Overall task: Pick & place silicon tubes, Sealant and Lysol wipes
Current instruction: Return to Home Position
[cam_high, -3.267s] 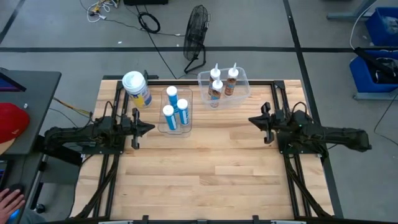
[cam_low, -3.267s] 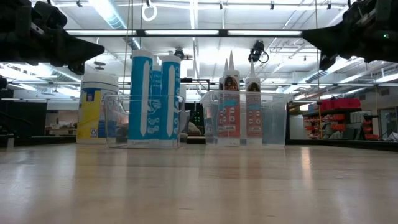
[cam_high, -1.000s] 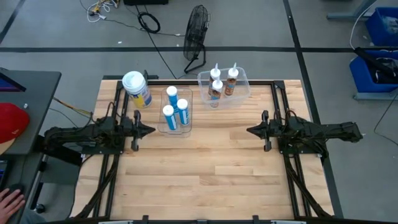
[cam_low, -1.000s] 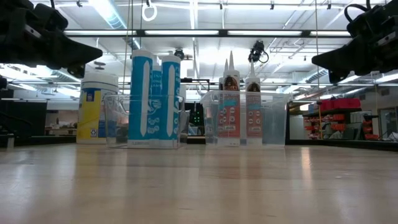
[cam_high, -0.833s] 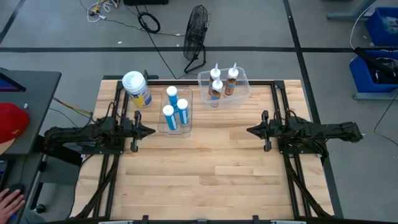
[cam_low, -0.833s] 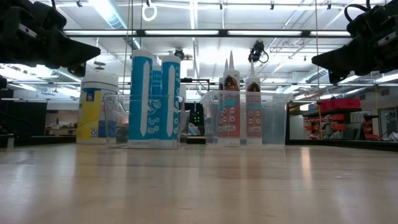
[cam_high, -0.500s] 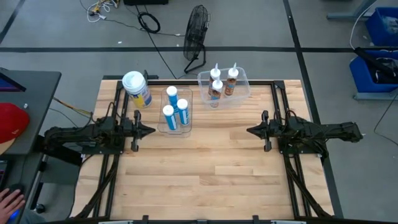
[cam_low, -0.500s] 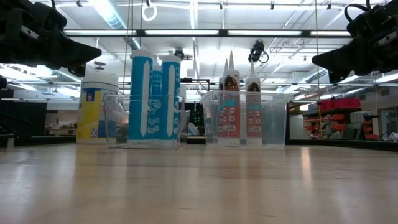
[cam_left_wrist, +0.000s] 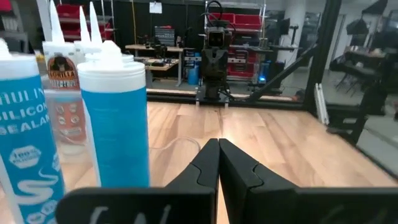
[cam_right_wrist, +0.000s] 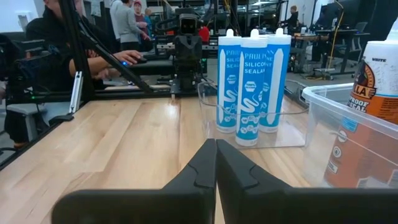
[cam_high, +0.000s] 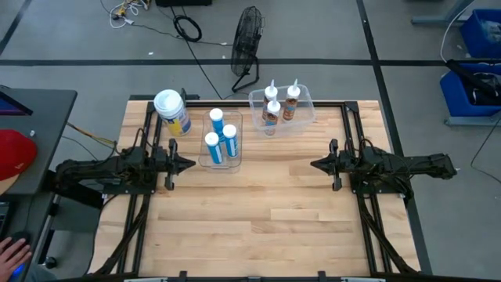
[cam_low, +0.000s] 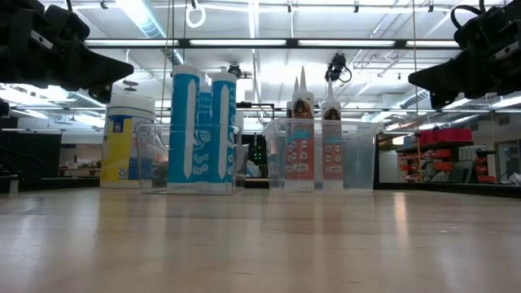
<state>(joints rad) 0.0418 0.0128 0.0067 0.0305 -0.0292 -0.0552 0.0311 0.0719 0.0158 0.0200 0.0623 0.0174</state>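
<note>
The left gripper (cam_high: pixel 188 164) and right gripper (cam_high: pixel 315 164) hover clenched, empty, at the table's (cam_high: pixel 266 204) sides. The wipes canister (cam_high: pixel 172 112) stands back-left beside the binned blue tubes (cam_high: pixel 221 135); the sealant tubes (cam_high: pixel 280 106) stand in another bin (cam_high: pixel 305 110).

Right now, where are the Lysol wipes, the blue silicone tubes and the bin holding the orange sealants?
Lysol wipes (cam_high: pixel 167 103): high view, on its white lid.
Blue silicone tubes (cam_low: pixel 185 98): low view, on one tube's upper body.
Sealant bin (cam_high: pixel 306 112): high view, on bare floor beside its right wall.
</note>
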